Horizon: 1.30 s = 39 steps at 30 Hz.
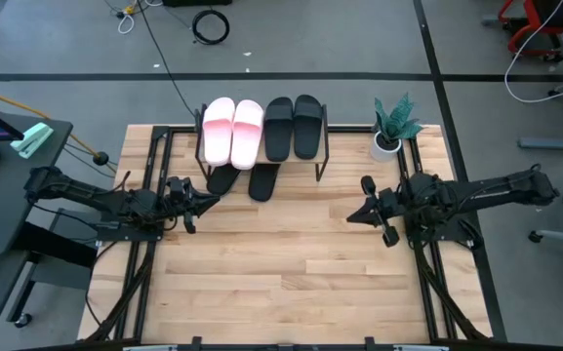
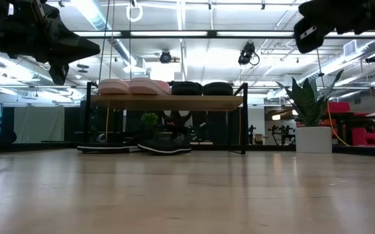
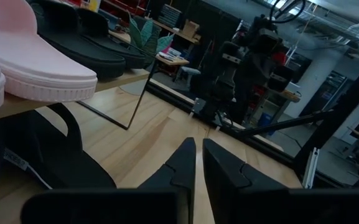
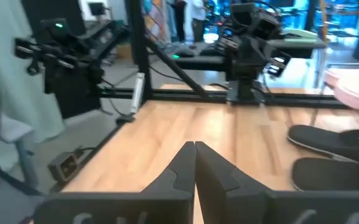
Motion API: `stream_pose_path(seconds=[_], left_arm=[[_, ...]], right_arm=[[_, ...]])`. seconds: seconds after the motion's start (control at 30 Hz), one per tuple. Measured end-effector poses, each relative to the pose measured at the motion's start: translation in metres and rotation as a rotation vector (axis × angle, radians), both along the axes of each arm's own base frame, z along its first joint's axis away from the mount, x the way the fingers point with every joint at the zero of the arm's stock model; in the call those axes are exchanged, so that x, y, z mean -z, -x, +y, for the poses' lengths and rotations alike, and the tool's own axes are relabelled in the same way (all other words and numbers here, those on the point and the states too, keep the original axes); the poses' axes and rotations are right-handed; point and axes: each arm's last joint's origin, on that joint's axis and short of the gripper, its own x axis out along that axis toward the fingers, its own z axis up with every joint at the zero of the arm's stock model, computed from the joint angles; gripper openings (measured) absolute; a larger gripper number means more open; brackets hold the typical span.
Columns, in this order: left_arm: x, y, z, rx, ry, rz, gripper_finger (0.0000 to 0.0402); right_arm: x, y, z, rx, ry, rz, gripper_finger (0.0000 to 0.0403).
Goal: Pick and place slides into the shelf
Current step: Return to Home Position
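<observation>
A: Slides first. From above, two pale pink foam slides (image 1: 220,129) and two black wide-strap rubbery slides (image 1: 278,127) are lying side by side on the low shelf with its light wooden top board and thin black metal frame (image 1: 325,156). Their long axes are running front to back.
B: And the other black pair (image 1: 263,182)?
A: Those are sitting under the shelf, ends poking out at its front. The left gripper (image 1: 206,200) is hovering just beside them. The right gripper (image 1: 356,213) is hanging off the shelf's front right corner, farther away.
B: At table height?
A: Matte black soles are resting flat on the pale wooden table (image 2: 187,195) beneath the board.
B: The wrist views?
A: Each is showing dark fingers closed or nearly closed, gripping nothing. The left one is looking at a thick pink sole overhanging the board.
B: I'm judging that any retreat is leading away from the shelf, with the left arm needing more care.
</observation>
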Motion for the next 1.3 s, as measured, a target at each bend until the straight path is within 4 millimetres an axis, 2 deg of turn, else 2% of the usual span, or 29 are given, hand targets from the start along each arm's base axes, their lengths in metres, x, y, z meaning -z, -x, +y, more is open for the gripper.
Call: stream_pose_path(seconds=[0.27,0.57,0.73,0.87,1.1,1.3], left_arm=[[0.000,0.000,0.000,0.000,0.000,-0.001,0.0028],[0.000,0.000,0.000,0.000,0.000,0.000,0.0028],[0.000,0.000,0.000,0.000,0.000,-0.001,0.0036],[0.000,0.000,0.000,0.000,0.000,-0.001,0.0034],[0.000,0.000,0.000,0.000,0.000,-0.001,0.0023],[0.000,0.000,0.000,0.000,-0.004,0.000,0.0031]], right_arm=[[0.003,0.021,-0.014,0.028,-0.011,-0.074,0.0014],[0.017,0.043,-0.013,-0.007,-0.005,-0.183,0.0014],[0.038,0.044,-0.013,-0.008,-0.034,-0.170,0.0014],[0.053,0.044,-0.013,-0.011,-0.040,-0.241,0.0014],[0.054,0.043,-0.013,0.003,-0.045,-0.232,0.0014],[0.060,0.042,-0.015,0.053,-0.033,-0.186,0.0014]])
